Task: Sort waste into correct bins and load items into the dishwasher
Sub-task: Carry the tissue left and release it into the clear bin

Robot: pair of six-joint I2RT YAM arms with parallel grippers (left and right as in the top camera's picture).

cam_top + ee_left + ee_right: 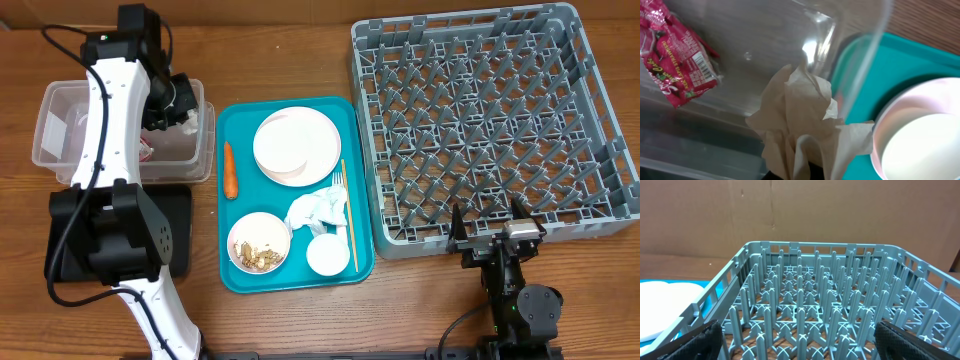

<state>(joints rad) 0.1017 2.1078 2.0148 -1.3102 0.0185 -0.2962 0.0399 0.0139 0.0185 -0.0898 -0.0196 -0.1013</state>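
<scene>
— What of the left gripper (186,110)?
— Clamped on a crumpled white napkin (800,125) over the clear tub (62,132); red wrapper (677,60) inside.
— And the right gripper (800,344)?
— Spread wide, empty, just beside the grey dish rack (815,305).

Tub (60,125) sits back-left on table (300,50), w/ wrapper (677,60) in it & the held napkin (800,125) at its right wall. Low tray (180,215) in front of tub. Centre tray (240,210) to their right; dish rack (600,180) right of that. On centre tray: plate (296,146) at back, carrot (230,170) left, bowl (259,243) w/ scraps (258,256) front-left, napkin (315,210) mid, cup (328,255) front-right, fork (338,182) & stick (349,215) along right side.
</scene>
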